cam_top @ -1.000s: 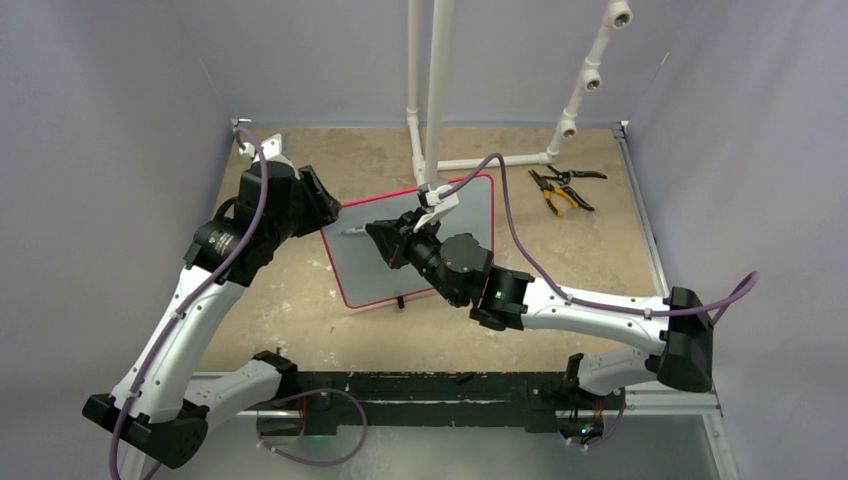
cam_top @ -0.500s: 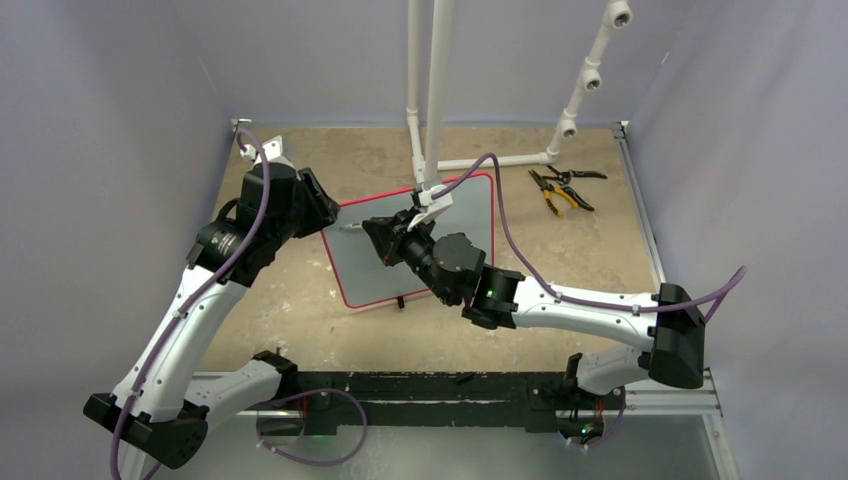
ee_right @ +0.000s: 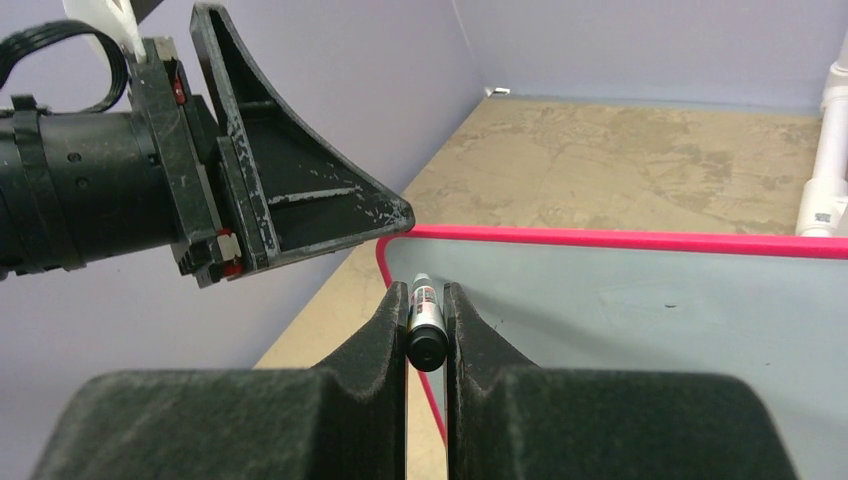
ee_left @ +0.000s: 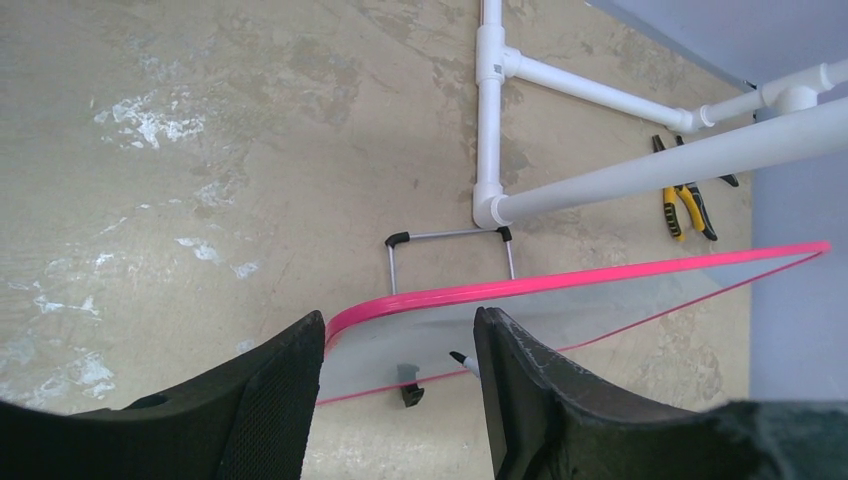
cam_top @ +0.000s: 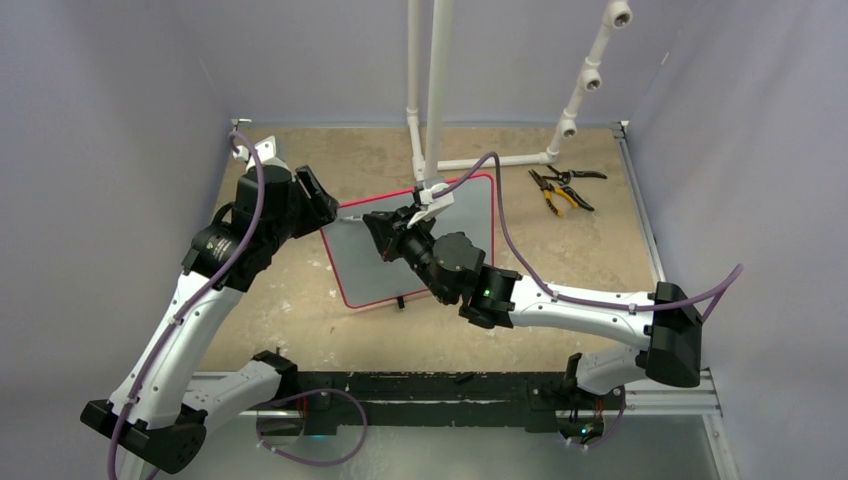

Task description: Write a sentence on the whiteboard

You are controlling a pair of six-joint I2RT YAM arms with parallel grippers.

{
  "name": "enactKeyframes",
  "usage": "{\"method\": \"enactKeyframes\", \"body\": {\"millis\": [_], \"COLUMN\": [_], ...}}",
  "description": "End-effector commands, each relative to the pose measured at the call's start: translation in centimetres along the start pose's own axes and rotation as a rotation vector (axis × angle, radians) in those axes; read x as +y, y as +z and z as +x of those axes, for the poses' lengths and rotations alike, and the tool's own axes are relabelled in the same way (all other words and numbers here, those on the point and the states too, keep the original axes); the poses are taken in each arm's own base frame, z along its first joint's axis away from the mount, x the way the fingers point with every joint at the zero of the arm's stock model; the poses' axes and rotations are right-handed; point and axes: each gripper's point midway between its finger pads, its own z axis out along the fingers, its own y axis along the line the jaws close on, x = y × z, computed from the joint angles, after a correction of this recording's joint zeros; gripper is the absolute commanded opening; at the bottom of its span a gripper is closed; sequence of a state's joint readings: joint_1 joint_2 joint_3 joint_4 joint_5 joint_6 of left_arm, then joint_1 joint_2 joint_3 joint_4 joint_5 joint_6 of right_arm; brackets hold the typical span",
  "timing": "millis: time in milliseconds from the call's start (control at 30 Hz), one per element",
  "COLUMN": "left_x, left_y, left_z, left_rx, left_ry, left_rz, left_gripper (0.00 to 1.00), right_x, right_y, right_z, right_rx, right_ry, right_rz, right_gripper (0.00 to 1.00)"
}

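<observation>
Black marker [ee_right: 424,312] pinched tight in my right gripper [ee_right: 425,292], over whiteboard [ee_right: 650,300]; left gripper [ee_left: 400,322] spread wide beside board's far-left corner.

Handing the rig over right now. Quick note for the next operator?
Left claw: open, fingers either side of the far-left corner of the pale grey, red-bordered rectangular whiteboard, not closed on it.
Right claw: shut on the small black-and-white marker pen, tip near that corner; contact unclear.
Board tilted up on its wire stand.
Done: marker in grip. No writing visible on the board.
Left: the whole sentence.
</observation>
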State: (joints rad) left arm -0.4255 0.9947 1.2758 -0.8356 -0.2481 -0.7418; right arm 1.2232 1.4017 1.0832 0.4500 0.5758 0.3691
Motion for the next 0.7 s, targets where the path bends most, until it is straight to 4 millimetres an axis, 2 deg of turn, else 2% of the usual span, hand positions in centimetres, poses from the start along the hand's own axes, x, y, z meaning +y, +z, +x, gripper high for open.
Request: {"method": "enactKeyframes", "body": {"millis": [0, 367, 667], "left_x": [0.5, 0.2, 0.4], "left_y": [0.4, 1.3, 1.6], "left_z": [-0.2, 0.1, 0.4], "left_rx": [-0.023, -0.030, -0.032], "left_ry": [-0.019, -0.042, -0.043], "left_rz": [-0.023, -0.009, -0.006], "left_gripper": [0.56, 0.56, 0.49], "right_x": [0.8, 1.3, 1.3], "right_y": [0.5, 0.9, 1.2], "right_z": [-3.3, -3.0, -2.3], "right_rx": [-0.097, -0.092, -0.075], "right_ry": [0.024, 0.006, -0.010], "right_rz": [0.006, -0.010, -0.013], "right_gripper": [0.00, 0.00, 0.00]}}
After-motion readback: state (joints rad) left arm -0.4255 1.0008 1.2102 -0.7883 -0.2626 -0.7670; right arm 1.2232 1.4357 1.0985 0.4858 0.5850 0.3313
